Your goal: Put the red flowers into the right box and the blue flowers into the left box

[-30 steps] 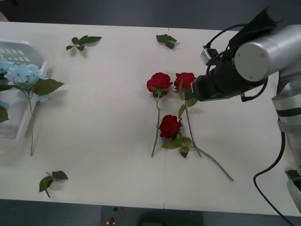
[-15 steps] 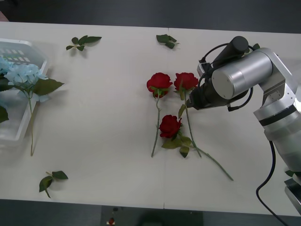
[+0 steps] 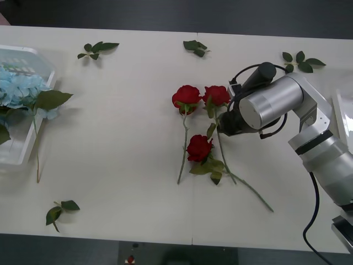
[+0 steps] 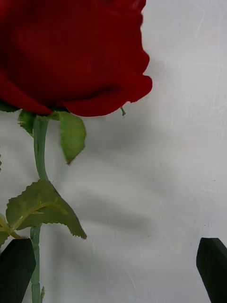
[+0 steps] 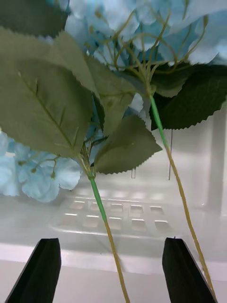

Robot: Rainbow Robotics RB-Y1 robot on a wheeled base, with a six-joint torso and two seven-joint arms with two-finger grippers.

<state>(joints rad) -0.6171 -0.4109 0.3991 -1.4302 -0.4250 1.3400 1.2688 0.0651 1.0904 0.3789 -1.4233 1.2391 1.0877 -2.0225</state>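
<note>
The white table (image 3: 127, 165) is being shown from the front with the translucent left box (image 3: 16, 154) lying at its left edge and a sliver of the white right box (image 3: 345, 118) showing at its right edge. The right arm (image 3: 309, 132) is being held across the right half of the table, with its wrist over the stems of the red flowers; its black fingers (image 4: 19, 270) are being kept wide apart in the right wrist view, nothing between them, and the stem of the rose (image 4: 71, 52) is lying just beside one of them on the table. The left gripper (image 5: 111, 272) is being held with its fingers spread and empty, the thin hydrangea stems (image 5: 106, 227) passing through the gap untouched, just outside the rim of the left box. The blue flowers (image 3: 22, 88) are lying with their heads inside the left box while one long stem is hanging out over the rim onto the table. Three red roses are lying together near the table's centre: two blooms side by side (image 3: 186, 96) (image 3: 217, 95) and a third (image 3: 199, 148) lower down, their stems crossing. No rose is seen in the visible part of the right box. Small loose leaf sprigs (image 3: 98, 48) are scattered about the table. The blue half of the task is judged to be largely done, while the red half is judged hardly begun, with three roses waiting to be gripped and carried.
</note>
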